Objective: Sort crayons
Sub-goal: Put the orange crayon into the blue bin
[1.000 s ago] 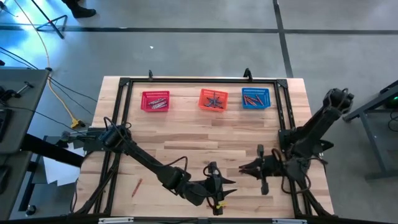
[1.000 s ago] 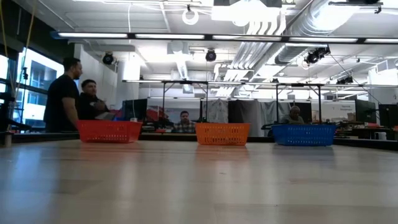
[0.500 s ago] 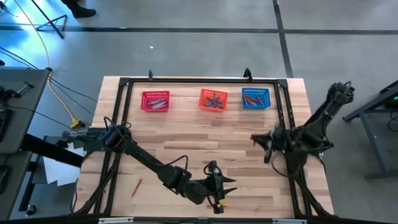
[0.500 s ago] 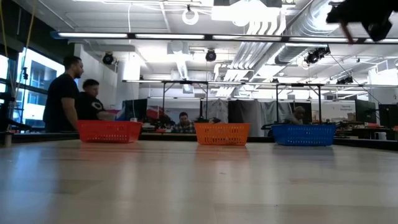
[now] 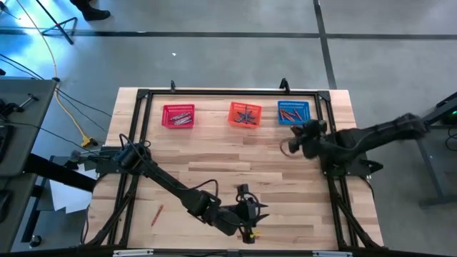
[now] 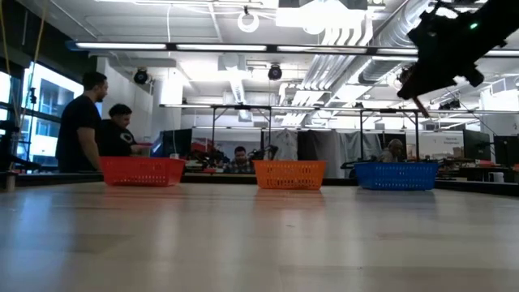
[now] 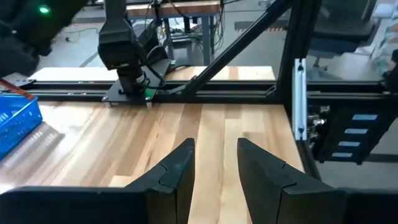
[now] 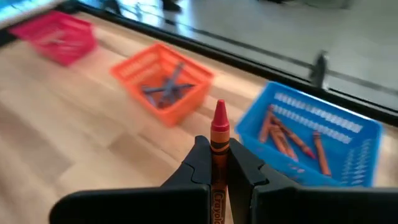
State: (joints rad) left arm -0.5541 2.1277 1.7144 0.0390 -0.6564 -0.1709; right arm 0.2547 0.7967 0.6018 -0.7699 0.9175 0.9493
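My right gripper (image 5: 287,145) hangs above the table just near of the blue basket (image 5: 293,112) and is shut on a red-orange crayon (image 8: 218,127). In the low view it shows high at the right (image 6: 415,91). The blue basket (image 8: 311,140) holds several red-orange crayons. The orange basket (image 5: 245,114) holds grey ones, and the red basket (image 5: 178,116) holds more. My left gripper (image 5: 258,212) is open and empty, high over the table's near part; its wrist view (image 7: 216,155) shows bare wood between the fingers. A loose red-orange crayon (image 5: 156,214) lies on the table at the near left. My right gripper pinches the crayon's wrapped body (image 8: 217,148) between its two fingers. The crayon lies along the fingers, and its pointed tip (image 8: 219,111) sticks out past the fingertips. It is lifted clear of the table, with its tip toward the baskets.
A black frame (image 5: 228,93) runs around the table's edges. The three baskets stand in a row along the far edge. A small yellow thing (image 5: 250,233) is fixed on my left gripper. People stand and sit in the room behind the table (image 6: 97,122).
My right gripper has gone down and from the near right toward the table's far edge, to the blue basket, with the crayon still in its fingers. It has come into the low view at the top right. My left gripper has stayed put.
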